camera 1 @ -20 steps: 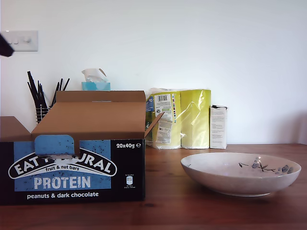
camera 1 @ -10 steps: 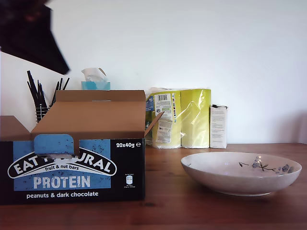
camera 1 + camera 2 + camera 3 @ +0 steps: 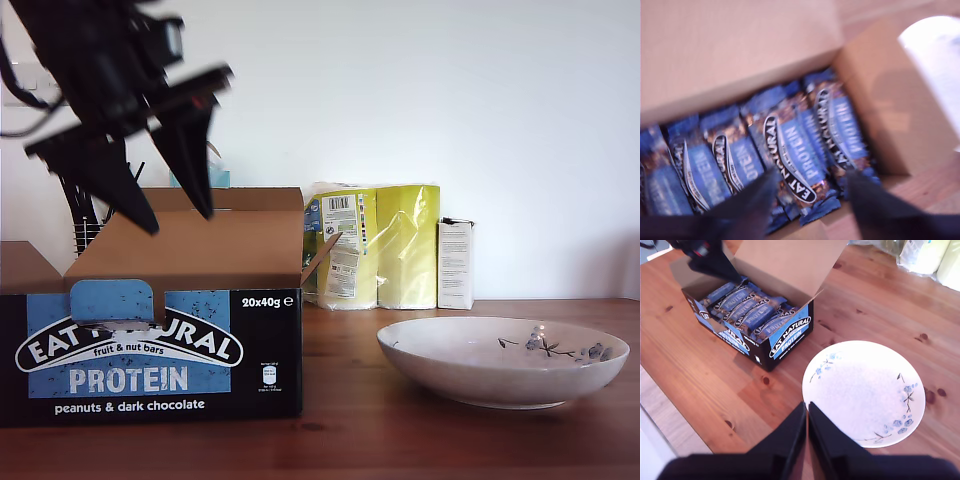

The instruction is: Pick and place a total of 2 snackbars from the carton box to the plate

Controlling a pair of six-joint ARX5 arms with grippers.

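Observation:
The carton box (image 3: pixel 150 350) stands open at the exterior view's left, on the wooden table. Several snackbars (image 3: pixel 795 150) in blue wrappers lie side by side inside the carton box (image 3: pixel 790 335). My first gripper (image 3: pixel 178 218) hangs open just above the box's raised flap, its two dark fingers spread over the snackbars (image 3: pixel 747 307) and touching none. In the first wrist view my first gripper (image 3: pixel 811 174) straddles one bar. The plate (image 3: pixel 500 365) sits empty at the exterior view's right. My second gripper (image 3: pixel 806 410) is shut on nothing, high above the plate (image 3: pixel 865 395).
Yellow wrapped packs (image 3: pixel 385 245) and a small white carton (image 3: pixel 455 265) stand against the back wall. A tissue box (image 3: pixel 200 170) and a holder of black sticks (image 3: pixel 85 215) stand behind the carton box. Bare wooden table (image 3: pixel 340 440) lies between box and plate.
My first arm has come in from the exterior view's upper left and dropped down over the open carton box, its fingers spread. The box and plate have stayed put.

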